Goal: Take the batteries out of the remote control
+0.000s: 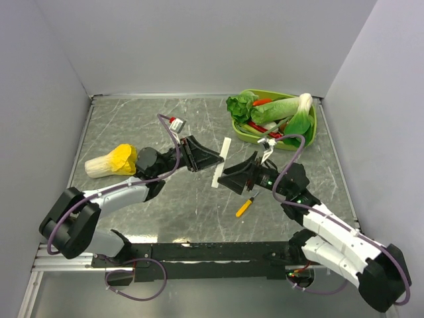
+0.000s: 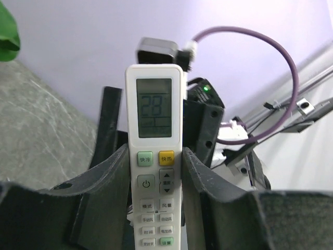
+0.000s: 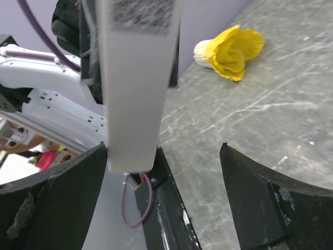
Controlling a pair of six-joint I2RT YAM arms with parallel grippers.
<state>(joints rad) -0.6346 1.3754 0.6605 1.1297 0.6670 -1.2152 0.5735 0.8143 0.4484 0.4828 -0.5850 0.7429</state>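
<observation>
Left jaws pinch the remote control (image 2: 155, 151) mid-body, buttons toward my left wrist camera. Right jaws are spread wide at its back, no contact visible. Batteries not in sight, probably inside. Step: handing the remote to the right gripper. Next: right closes on it and left lets go.

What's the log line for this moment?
left gripper: shut on remote control, display facing its camera | right gripper: open, at its back side | batteries: not visible | screwdriver: on table
</observation>
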